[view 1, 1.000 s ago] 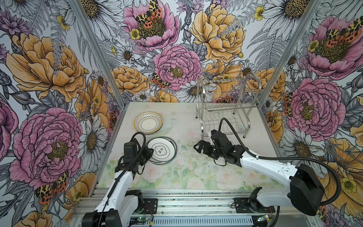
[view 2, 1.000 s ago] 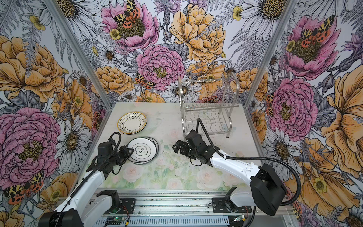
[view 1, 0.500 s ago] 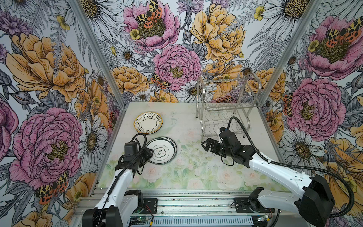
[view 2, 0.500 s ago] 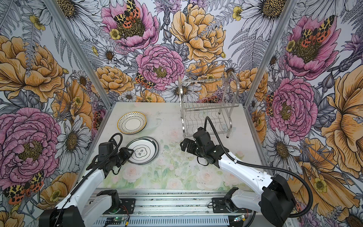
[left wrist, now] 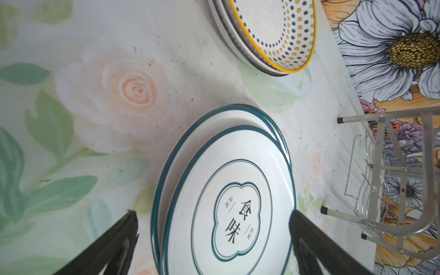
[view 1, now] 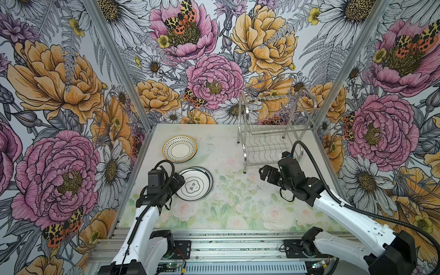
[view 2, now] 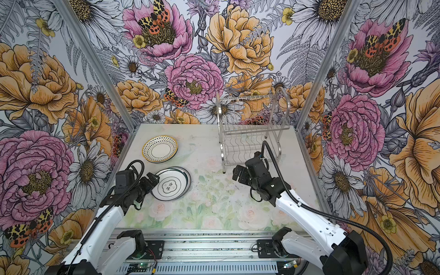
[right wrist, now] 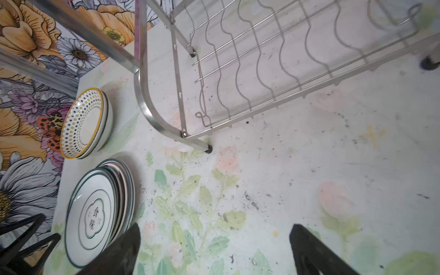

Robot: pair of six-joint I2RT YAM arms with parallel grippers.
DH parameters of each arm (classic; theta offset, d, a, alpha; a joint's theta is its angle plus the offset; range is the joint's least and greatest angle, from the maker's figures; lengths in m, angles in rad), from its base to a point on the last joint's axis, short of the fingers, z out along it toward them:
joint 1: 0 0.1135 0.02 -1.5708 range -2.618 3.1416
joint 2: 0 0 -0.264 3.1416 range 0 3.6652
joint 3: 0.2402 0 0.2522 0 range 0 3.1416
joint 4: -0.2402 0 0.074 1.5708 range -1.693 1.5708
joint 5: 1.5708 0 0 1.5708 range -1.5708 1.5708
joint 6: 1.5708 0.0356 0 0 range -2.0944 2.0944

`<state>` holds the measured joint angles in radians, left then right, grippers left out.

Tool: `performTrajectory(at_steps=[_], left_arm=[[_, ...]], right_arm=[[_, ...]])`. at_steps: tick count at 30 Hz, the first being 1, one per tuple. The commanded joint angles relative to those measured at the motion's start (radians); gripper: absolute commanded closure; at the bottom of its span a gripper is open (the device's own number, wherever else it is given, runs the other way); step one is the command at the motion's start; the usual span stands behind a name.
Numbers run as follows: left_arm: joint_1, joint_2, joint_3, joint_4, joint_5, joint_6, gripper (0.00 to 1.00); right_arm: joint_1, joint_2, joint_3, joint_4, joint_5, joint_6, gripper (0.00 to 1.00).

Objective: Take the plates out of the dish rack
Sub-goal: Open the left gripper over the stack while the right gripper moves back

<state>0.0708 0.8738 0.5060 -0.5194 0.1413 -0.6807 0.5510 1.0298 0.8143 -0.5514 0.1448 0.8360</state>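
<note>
Plates (left wrist: 238,147) stacked flat, rim between spread left jaws.

You have the dish rack (view 1: 273,133) standing at the far right of the table (view 1: 238,214). On the left lie two piles of plates: the dotted, yellow-rimmed plates (view 1: 179,148) farther back and the teal-ringed plates (view 1: 195,183) nearer you. Your left gripper (view 1: 179,182) sits at the left rim of the teal-ringed pile, while your right gripper (view 1: 264,173) hangs just beside the rack's near front leg, holding nothing.
</note>
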Motion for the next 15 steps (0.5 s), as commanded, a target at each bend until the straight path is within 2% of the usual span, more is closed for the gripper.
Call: performTrajectory(at_steps=[1,6,9,12,15], left_arm=[[0.01,0.016,0.05,-0.081,-0.134,0.011,0.01],[0.009,0.037,0.13,-0.097,-0.243,0.037,0.01],[0.009,0.031,0.172,-0.095,-0.276,0.05,0.01],[0.006,0.021,0.213,-0.093,-0.301,0.079,0.01],[-0.016,0.008,0.232,-0.087,-0.368,0.112,0.01]], right_arm=[[-0.021,-0.039,0.032,-0.072,0.289,-0.064,0.01],[-0.028,-0.092,0.042,-0.073,0.639,-0.165,0.01],[-0.043,-0.115,0.065,-0.07,0.795,-0.249,0.01],[-0.075,-0.117,0.094,-0.068,0.873,-0.334,0.01],[-0.11,-0.118,0.053,0.021,0.966,-0.426,0.01]])
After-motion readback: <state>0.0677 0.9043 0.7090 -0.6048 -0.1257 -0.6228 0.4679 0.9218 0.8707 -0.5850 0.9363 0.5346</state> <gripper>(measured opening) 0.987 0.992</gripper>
